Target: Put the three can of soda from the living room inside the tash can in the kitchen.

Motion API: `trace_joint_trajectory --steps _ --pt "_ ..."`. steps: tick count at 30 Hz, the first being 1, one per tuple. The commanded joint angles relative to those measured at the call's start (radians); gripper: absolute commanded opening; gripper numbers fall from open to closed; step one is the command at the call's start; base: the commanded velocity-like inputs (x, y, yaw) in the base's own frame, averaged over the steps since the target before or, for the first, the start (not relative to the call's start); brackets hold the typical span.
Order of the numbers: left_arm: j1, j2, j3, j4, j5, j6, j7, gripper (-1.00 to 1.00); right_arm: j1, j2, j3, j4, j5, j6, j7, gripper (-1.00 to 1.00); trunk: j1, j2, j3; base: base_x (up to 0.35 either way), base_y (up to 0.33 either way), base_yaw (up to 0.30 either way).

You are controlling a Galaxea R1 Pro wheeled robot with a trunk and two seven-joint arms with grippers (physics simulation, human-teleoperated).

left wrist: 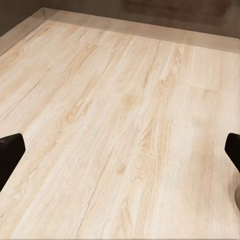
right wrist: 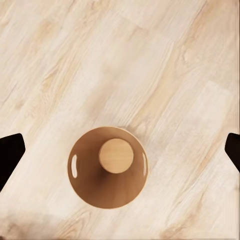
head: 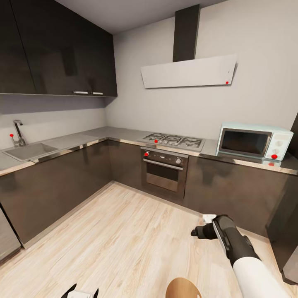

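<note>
The tash can [right wrist: 90, 186] stands upright on the pale wood floor, seen from straight above in the right wrist view. Its tan-brown inside shows a slot handle on each side and a bare lighter bottom. My right gripper [right wrist: 120, 150] hangs open above it, dark fingertips [right wrist: 10, 152] far apart and nothing between them. In the head view the can's rim [head: 184, 287] peeks in at the bottom edge, below my right gripper [head: 201, 231]. My left gripper [left wrist: 120, 155] is open over bare floor and shows low at the left [head: 80, 293]. The cans of soda are out of view.
Dark grey cabinets run along the left and far walls under a steel worktop [head: 111, 134]. It carries a sink [head: 29, 151], a gas hob [head: 176, 141] over an oven [head: 164, 169], and a microwave [head: 253, 142]. A tall dark unit [head: 285, 236] stands at the right.
</note>
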Motion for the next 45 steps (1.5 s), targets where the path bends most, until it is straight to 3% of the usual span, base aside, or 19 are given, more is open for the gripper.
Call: trace_joint_trajectory --steps 1,10,45 --pt "0.0 0.0 -0.001 0.0 0.0 0.004 0.0 1.0 0.0 -0.005 0.0 0.0 -0.001 0.0 0.0 1.0 0.004 -0.007 -0.003 0.0 0.0 0.0" --pt "-0.001 0.001 -0.004 -0.001 0.001 0.039 0.0 1.0 0.0 -0.026 0.002 -0.001 0.001 -0.001 0.0 1.0 0.038 -0.07 -0.031 0.0 0.0 0.0" --pt "-0.002 0.0 -0.006 0.0 0.0 0.042 0.0 1.0 0.001 -0.026 0.008 0.0 0.001 -0.001 0.0 1.0 0.173 -0.315 -0.141 0.0 0.0 0.0"
